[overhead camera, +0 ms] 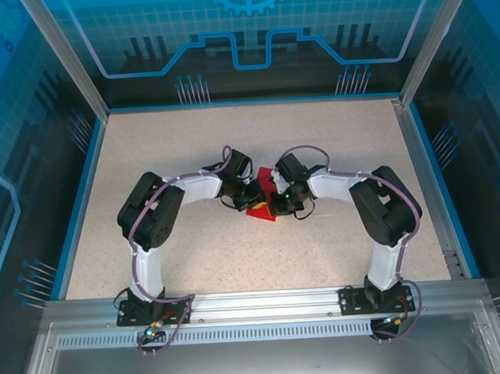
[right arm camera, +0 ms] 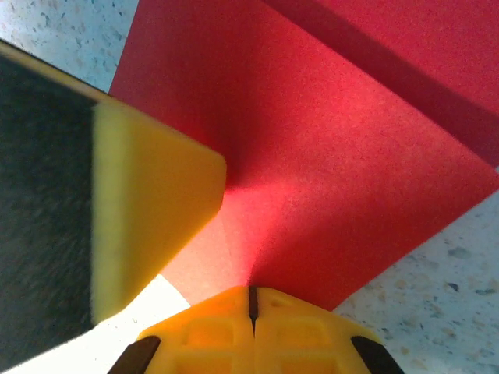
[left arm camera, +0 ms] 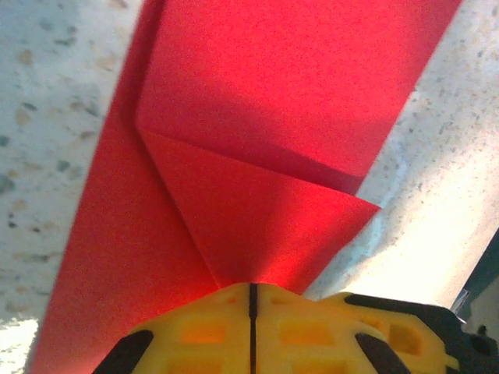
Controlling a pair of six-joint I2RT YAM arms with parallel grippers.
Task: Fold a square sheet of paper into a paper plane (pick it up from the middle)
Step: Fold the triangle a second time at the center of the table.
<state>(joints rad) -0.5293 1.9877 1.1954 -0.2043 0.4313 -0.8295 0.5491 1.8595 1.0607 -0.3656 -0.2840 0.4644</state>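
From above, my left jaws and right jaws meet over the red paper [overhead camera: 261, 209] in the middle of the surface [overhead camera: 147, 150]. The paper's long way runs from near me to far.

My left wrist camera shows my left jaws squeezed together on the tip of a folded flap. The strip runs up and to the right, and the flap points back at me.

My right wrist camera shows my right jaws pinched together on the paper's near edge. One left finger [right arm camera: 148, 210] sits just beside them.
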